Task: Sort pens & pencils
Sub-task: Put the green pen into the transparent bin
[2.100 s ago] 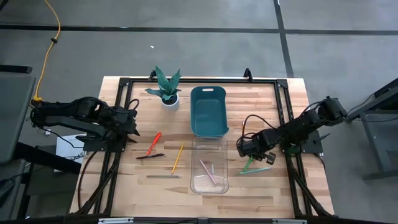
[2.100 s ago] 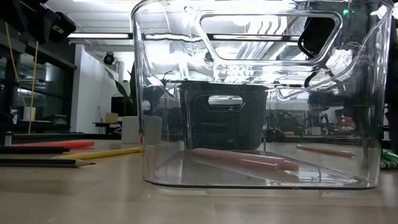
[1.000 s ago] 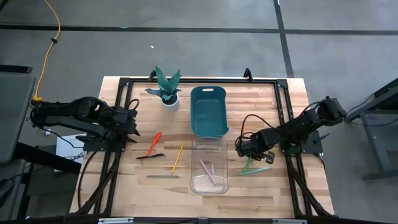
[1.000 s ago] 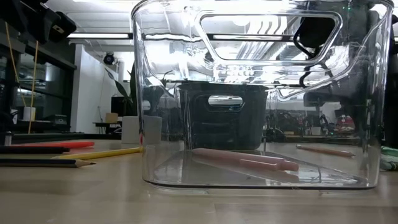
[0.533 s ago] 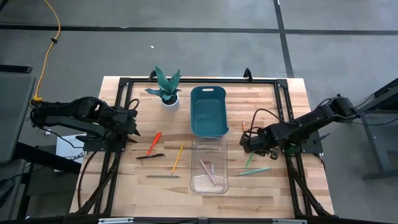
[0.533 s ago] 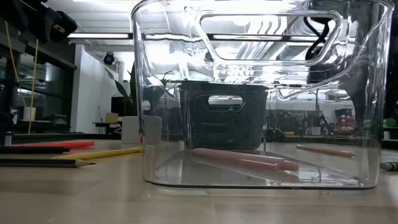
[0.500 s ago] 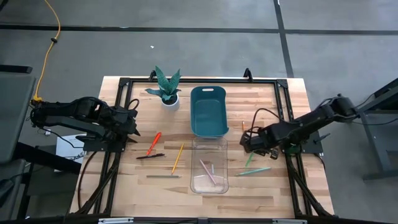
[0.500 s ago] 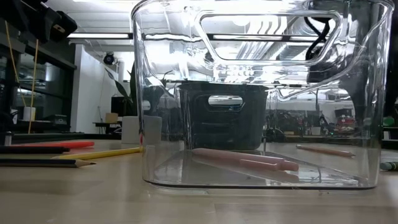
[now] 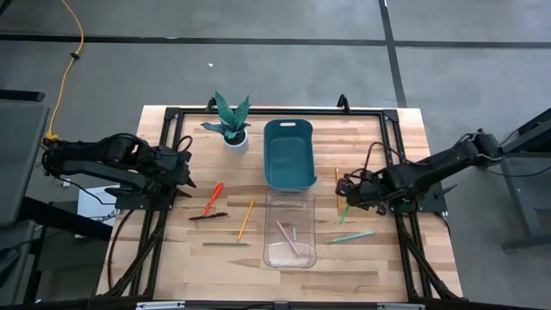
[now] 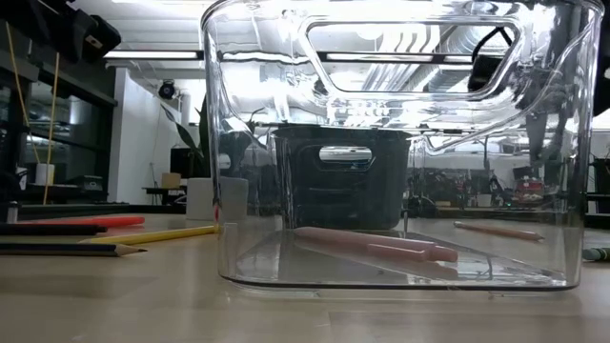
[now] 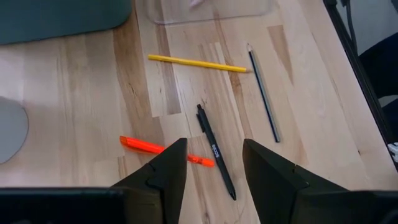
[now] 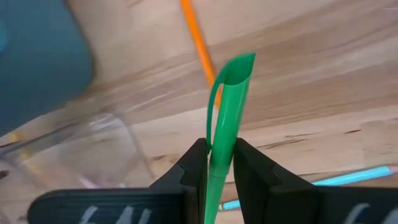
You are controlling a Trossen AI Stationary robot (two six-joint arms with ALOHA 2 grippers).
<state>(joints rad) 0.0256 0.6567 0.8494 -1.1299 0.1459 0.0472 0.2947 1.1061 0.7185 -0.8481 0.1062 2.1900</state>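
Centre-frame in high view, wooden counter sits on grey floor; plant upper left, teal bin above clear bin. Right pincer clamped on green pen. Left pincer fingers apart over black pen, w/ red pen beside.

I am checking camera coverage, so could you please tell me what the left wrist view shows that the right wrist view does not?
Only the left wrist view shows the open left gripper, black pen, red pen, yellow pencil and grey pencil. Only the right wrist view shows the right gripper clamped on the green pen and an orange pencil. Both show the clear plastic bin and wooden table.
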